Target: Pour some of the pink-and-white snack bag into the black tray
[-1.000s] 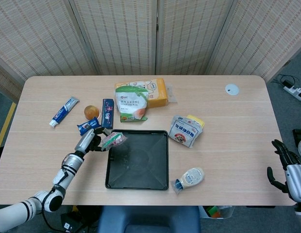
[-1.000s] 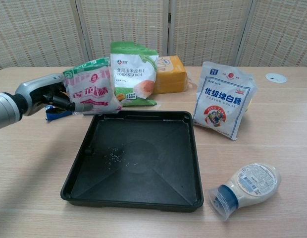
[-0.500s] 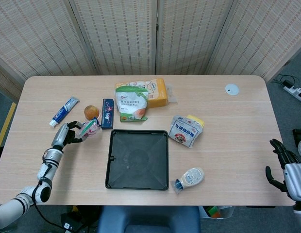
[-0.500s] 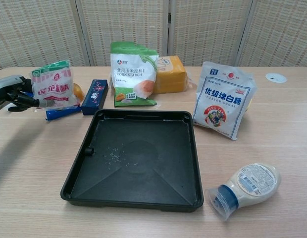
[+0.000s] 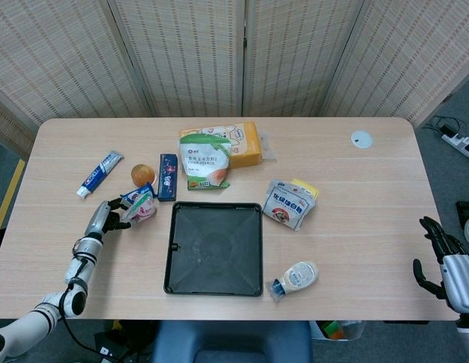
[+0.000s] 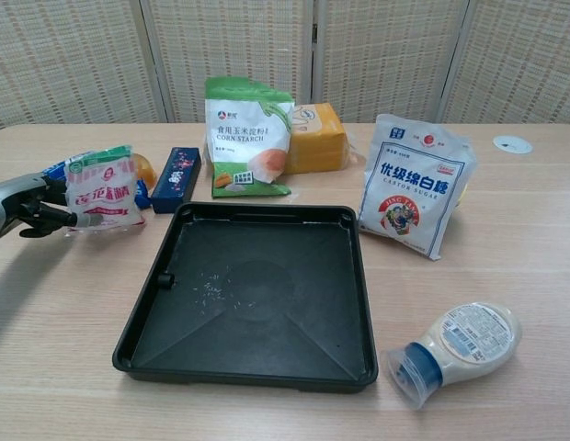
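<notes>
My left hand [image 5: 103,217] [image 6: 28,207] holds the pink-and-white snack bag [image 5: 141,206] [image 6: 104,190] upright, low over the table and left of the black tray [image 5: 213,248] [image 6: 257,294]. A few small crumbs lie on the tray floor near its left side. My right hand [image 5: 443,265] hangs off the table's right edge with its fingers apart and nothing in them; the chest view does not show it.
Behind the snack bag lie an orange [image 5: 142,175], a dark blue box [image 5: 167,177] [image 6: 176,179] and a toothpaste tube [image 5: 100,174]. A corn starch bag [image 6: 246,136], orange block [image 6: 317,138], sugar bag [image 6: 415,186] and toppled bottle [image 6: 455,342] ring the tray.
My left hand has carried the snack bag from over the tray's left rim out to the left, then lowered it toward the table. My right hand stays put.
</notes>
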